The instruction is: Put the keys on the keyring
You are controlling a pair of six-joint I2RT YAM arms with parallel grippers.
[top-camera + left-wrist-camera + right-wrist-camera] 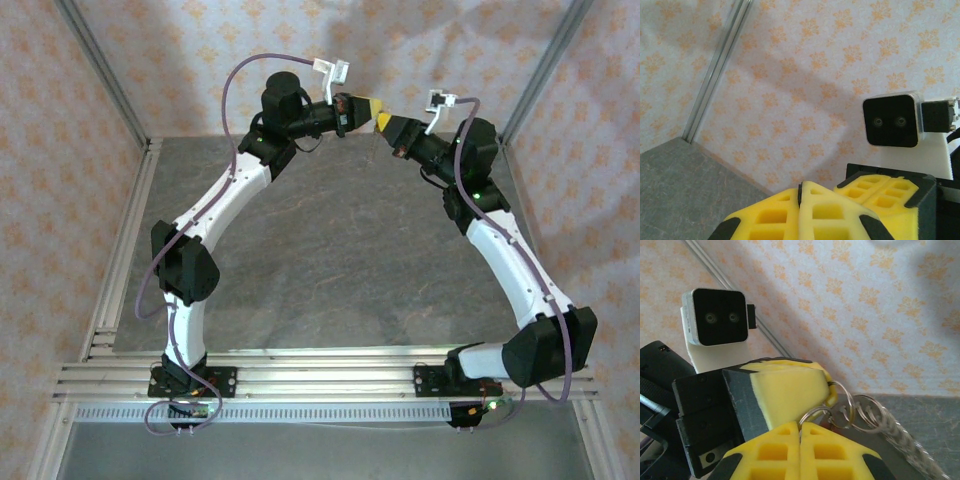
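Right wrist view: the right gripper (800, 434) pinches the keyring (841, 409) high over the bench (330, 250). The left gripper (824, 388) is squeezed together, its tip touching the ring, likely to steady it. The chain (900, 436) hangs down.

Behind the mottled grey table (330, 260), the wall (200, 60) is pale pink with orange flower motifs. The keyring (855, 412) and chain (902, 437) are silvery; the fingers (790, 390) yellow, edged black.
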